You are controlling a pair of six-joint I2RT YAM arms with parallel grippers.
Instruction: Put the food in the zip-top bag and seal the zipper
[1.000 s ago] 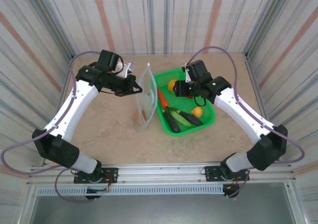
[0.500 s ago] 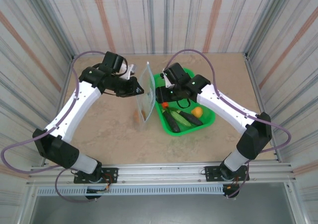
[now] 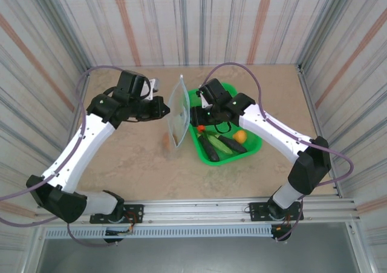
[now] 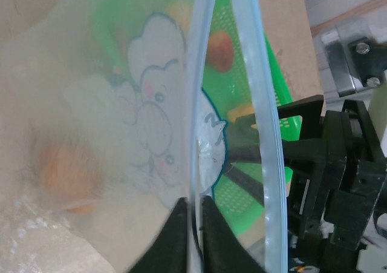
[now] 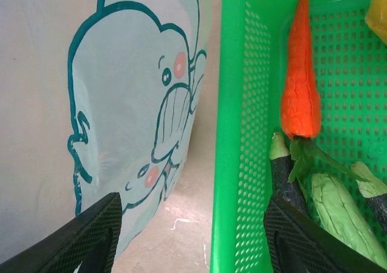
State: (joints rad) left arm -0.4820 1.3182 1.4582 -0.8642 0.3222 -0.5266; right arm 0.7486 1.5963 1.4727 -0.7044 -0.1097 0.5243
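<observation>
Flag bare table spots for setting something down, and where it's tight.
Free: the table strip between the zip-top bag, green basket and front rail; also the far right corner behind the basket. Crowded: around the bag, left pincer on one side, right pincer and basket on the other.

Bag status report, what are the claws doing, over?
Left claw shut on bag rim. Right claw open, empty, over basket wall. Bag upright, mouth open. Carrot in basket.
</observation>
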